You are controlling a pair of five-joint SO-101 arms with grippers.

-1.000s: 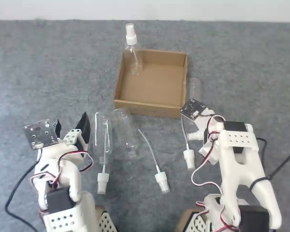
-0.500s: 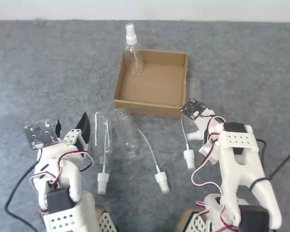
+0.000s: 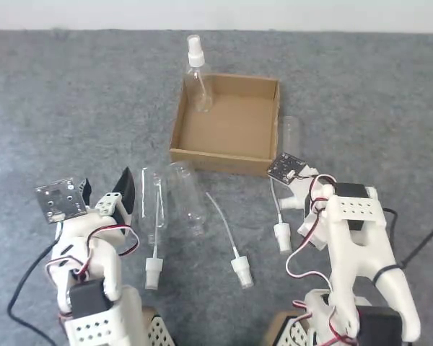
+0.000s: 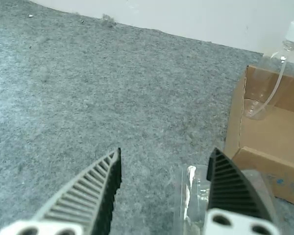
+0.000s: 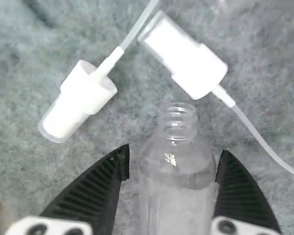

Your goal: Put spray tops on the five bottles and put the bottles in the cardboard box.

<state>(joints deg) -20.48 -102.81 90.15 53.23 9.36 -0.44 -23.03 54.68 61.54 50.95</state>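
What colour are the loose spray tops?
White. The spray tops show best in the right wrist view.

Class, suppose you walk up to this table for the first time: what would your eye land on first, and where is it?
The brown cardboard box sits at the far middle of the grey carpeted table, with a clear plastic bottle with a white spray top at its far left corner. Nearer, the right pincer straddles an uncapped clear bottle lying beside loose white spray tops.
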